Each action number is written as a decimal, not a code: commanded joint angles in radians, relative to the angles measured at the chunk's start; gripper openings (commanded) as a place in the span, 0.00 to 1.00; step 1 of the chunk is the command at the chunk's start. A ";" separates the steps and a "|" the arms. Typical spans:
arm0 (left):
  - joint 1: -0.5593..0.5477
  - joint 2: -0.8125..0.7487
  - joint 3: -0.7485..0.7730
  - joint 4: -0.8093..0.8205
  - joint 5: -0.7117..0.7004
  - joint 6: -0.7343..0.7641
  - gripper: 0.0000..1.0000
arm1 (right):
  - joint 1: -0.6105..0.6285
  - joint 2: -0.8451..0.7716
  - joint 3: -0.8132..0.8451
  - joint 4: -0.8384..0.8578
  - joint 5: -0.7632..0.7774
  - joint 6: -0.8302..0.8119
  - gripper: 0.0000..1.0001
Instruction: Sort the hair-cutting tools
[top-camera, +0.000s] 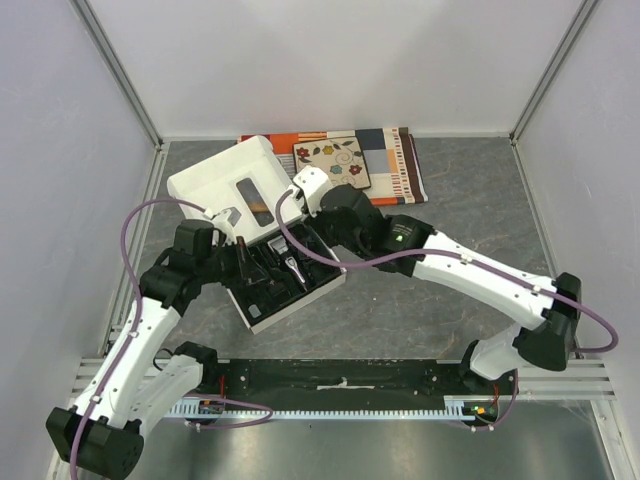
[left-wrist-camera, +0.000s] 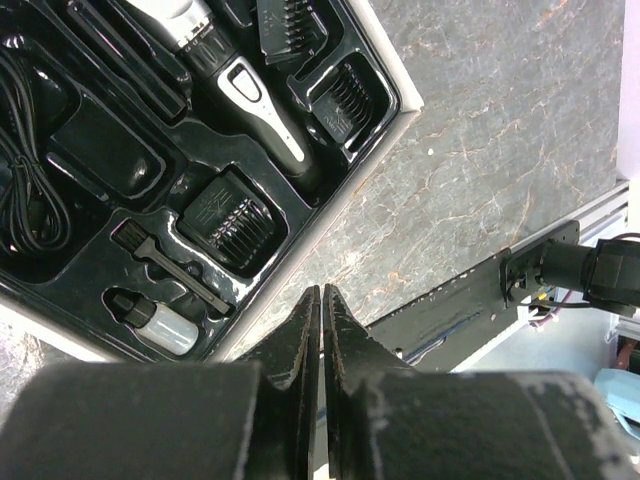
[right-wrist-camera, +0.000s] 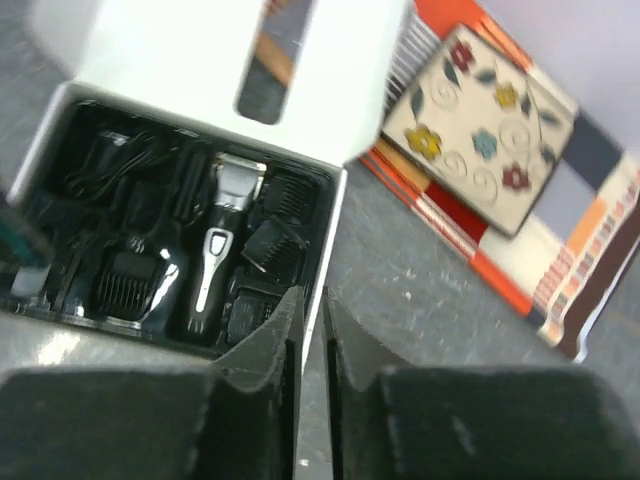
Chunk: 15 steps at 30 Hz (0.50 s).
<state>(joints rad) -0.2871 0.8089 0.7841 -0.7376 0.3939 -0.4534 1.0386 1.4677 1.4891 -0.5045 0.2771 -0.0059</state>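
Grey tabletop (left-wrist-camera: 480, 150), clipper (left-wrist-camera: 255, 100) beyond left pincer (left-wrist-camera: 321, 295)

One white box (top-camera: 225, 180) holds one clipper (left-wrist-camera: 250, 95), three comb guards (left-wrist-camera: 235, 218) in the left wrist view (a fourth dark shape in the blurred right wrist view cannot be told for sure), one small brush (left-wrist-camera: 170, 268), one little bottle (left-wrist-camera: 160, 325) and one coiled cord (left-wrist-camera: 30, 190). At the far edge of the tabletop (top-camera: 450, 290) lie one flowered tile (top-camera: 335, 160) and one patterned mat (top-camera: 395, 170). Two hands show, one left hand (left-wrist-camera: 322, 295) and one right hand (right-wrist-camera: 311, 298).
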 joint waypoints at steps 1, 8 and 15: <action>0.003 0.013 0.029 0.073 -0.020 0.035 0.09 | -0.008 0.091 -0.059 0.118 0.267 0.272 0.00; 0.003 0.009 -0.008 0.098 -0.041 0.050 0.08 | -0.045 0.322 0.048 0.159 -0.077 0.377 0.00; 0.003 -0.010 -0.026 0.119 -0.024 0.051 0.08 | -0.083 0.443 0.063 0.235 -0.038 0.400 0.00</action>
<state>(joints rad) -0.2871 0.8196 0.7681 -0.6693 0.3676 -0.4450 0.9890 1.8843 1.4876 -0.3580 0.2611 0.3420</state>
